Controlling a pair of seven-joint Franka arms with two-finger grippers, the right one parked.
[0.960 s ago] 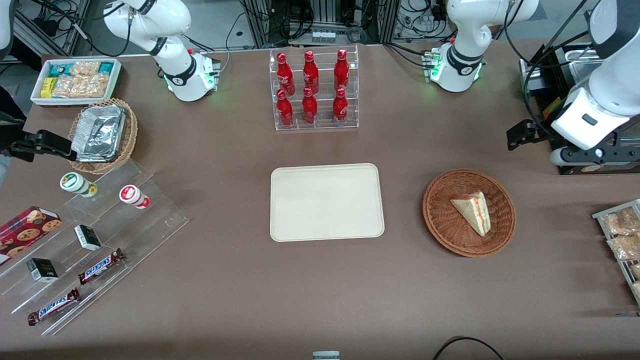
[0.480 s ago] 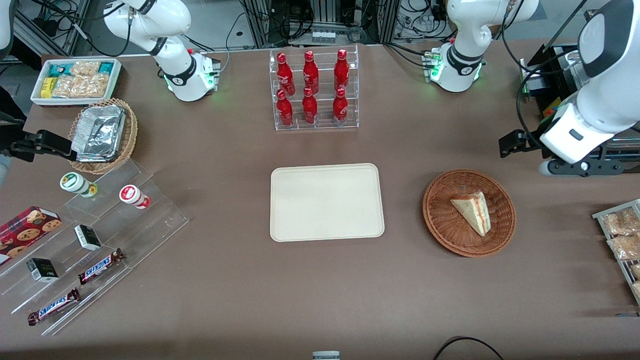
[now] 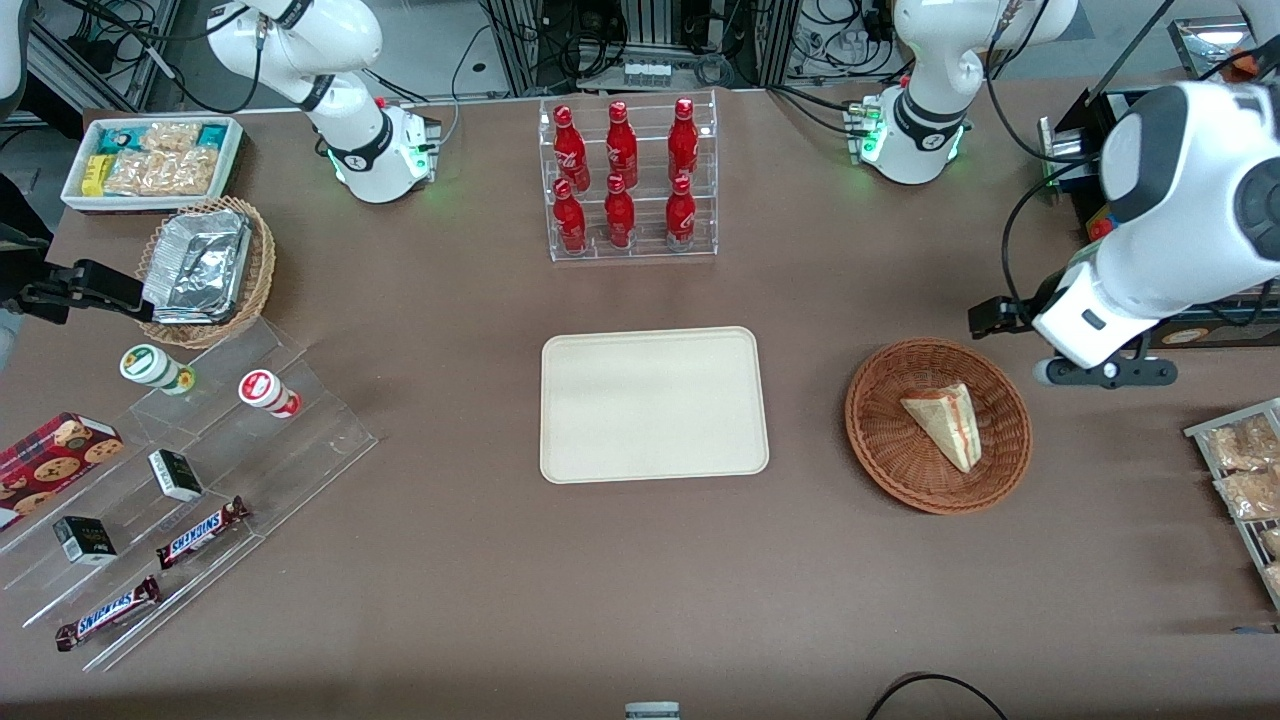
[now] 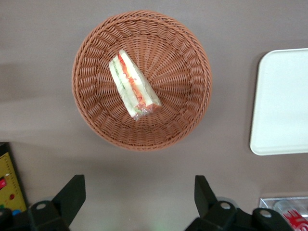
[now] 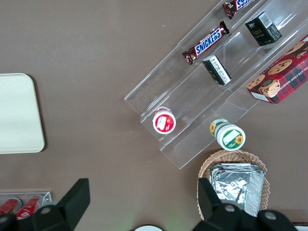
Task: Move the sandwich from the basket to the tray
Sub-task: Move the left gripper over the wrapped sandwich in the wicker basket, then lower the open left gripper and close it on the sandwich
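Note:
The sandwich (image 3: 945, 425) (image 4: 132, 86), a pale bread wedge with red and green filling, lies in the round reddish-brown wicker basket (image 3: 870, 440) (image 4: 192, 57). The cream tray (image 3: 653, 405) (image 4: 284, 101) sits bare at the table's middle, beside the basket. My left gripper (image 3: 1100, 372) (image 4: 137, 195) hangs above the table just off the basket's rim, toward the working arm's end and slightly farther from the front camera. It is open, its black fingers (image 4: 72, 192) wide apart with nothing between them.
A clear rack of red bottles (image 3: 627, 180) stands farther from the front camera than the tray. Snack packets on a rack (image 3: 1245, 480) lie at the working arm's end. An acrylic shelf of snacks (image 3: 180, 480), a foil-filled tan basket (image 3: 205, 270) and a white bin (image 3: 150, 160) are toward the parked arm's end.
The left arm has swung in from the table's end toward the basket and nearer the front camera. The sandwich, basket and tray have not moved.

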